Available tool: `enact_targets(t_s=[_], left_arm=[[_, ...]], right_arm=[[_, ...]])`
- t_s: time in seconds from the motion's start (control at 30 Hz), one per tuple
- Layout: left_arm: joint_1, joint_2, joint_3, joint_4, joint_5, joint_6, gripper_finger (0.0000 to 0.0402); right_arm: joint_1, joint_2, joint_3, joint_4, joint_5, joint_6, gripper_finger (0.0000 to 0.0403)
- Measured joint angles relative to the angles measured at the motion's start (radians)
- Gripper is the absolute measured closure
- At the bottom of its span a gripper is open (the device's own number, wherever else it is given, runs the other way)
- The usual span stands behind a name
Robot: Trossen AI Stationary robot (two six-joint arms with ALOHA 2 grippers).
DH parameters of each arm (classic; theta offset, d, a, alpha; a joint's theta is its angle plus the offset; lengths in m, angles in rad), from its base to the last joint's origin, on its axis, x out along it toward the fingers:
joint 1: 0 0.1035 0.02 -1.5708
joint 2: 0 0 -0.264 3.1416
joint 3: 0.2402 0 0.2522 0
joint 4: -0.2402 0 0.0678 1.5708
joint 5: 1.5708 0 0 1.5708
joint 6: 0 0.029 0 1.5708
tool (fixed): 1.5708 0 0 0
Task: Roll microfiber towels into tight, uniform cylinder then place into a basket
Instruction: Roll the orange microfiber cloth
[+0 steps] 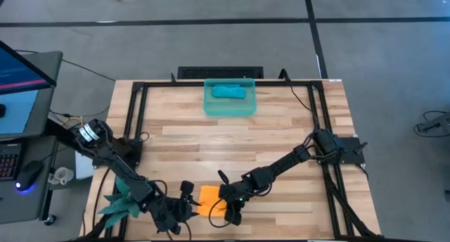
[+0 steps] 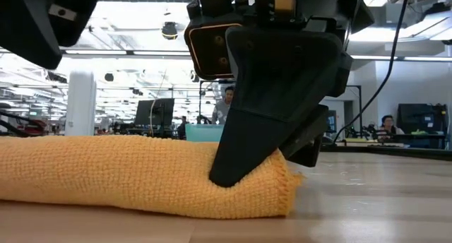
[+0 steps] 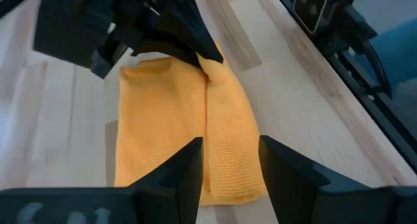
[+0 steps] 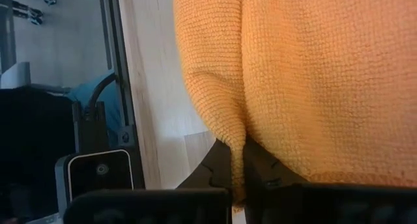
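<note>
Clenched right gripper [image 1: 232, 212] jaws pinched the bright orange microfiber towel [image 1: 210, 198] bottom-centre; we saw left gripper [image 3: 229, 160] released beside it.

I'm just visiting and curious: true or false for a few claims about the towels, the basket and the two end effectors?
1. The orange towel lies in the basket. False: it lies on the table's near edge.
2. The blue towel is in the basket. True.
3. The right end effector pinches the orange towel. True.
4. The left end effector is shut on the towel. False: its fingers stand open above it.
</note>
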Motion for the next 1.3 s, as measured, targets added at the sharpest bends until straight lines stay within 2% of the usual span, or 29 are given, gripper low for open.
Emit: enact_targets(t_s=[0.3,0.53,0.67,0.8,0.93,1.2,1.3], left_arm=[[0.070,0.000,0.000,0.000,0.175,-0.018,0.0246],[0.066,0.007,0.001,0.027,0.159,0.031,0.0228],[0.066,0.076,0.003,0.053,0.184,0.047,0.0227],[0.063,0.135,0.040,-0.003,0.170,0.051,0.0227],[0.062,0.176,0.058,-0.041,0.114,0.031,0.0227],[0.067,0.217,0.066,-0.082,0.086,-0.108,0.0228],[0.074,0.218,0.066,-0.092,0.081,-0.162,0.0241]], right_arm=[[-0.003,-0.001,0.000,-0.001,0.001,0.014,0.0381],[-0.012,-0.001,0.001,0.000,0.003,0.027,0.0380],[-0.014,-0.001,0.001,0.000,0.003,0.027,0.0381],[-0.014,-0.001,0.001,0.000,0.004,0.025,0.0381],[-0.014,-0.001,0.001,-0.001,0.002,0.022,0.0379],[-0.005,-0.002,0.002,0.000,-0.015,-0.006,0.0381],[0.001,-0.002,0.002,0.000,-0.014,-0.008,0.0380]])
